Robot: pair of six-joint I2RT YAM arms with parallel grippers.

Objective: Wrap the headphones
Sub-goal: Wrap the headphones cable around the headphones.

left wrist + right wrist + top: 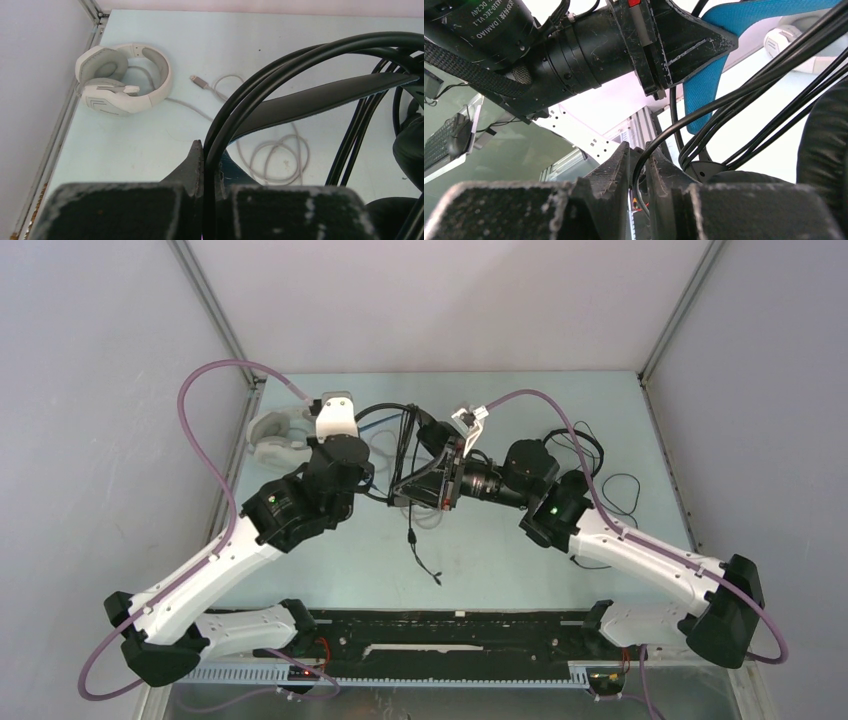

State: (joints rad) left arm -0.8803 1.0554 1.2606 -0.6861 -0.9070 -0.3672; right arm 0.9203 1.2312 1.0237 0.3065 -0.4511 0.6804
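The black headphones [432, 436] with a blue headband [709, 85] hang above the middle of the table between both arms. My left gripper [347, 446] [211, 159] is shut on a thin black strand that arches up over the headband; several more black loops run beside it. My right gripper [430, 487] [639, 159] faces it, its fingers shut on the black cable [684, 117]. The cable's loose end with its plug [437, 580] hangs above the table. The white headphones [275, 436] [125, 80] lie at the far left with their grey cable [275, 155] unwound. The thin black headphones [580, 450] lie behind the right arm.
Enclosure walls and metal corner posts [215, 320] bound the table on the left, back and right. The grey cable's plug [197, 81] lies loose beside the white headphones. A thin black cable loop [625, 495] lies at the right. The left arm's wrist [574, 50] sits to the left of my right fingers.
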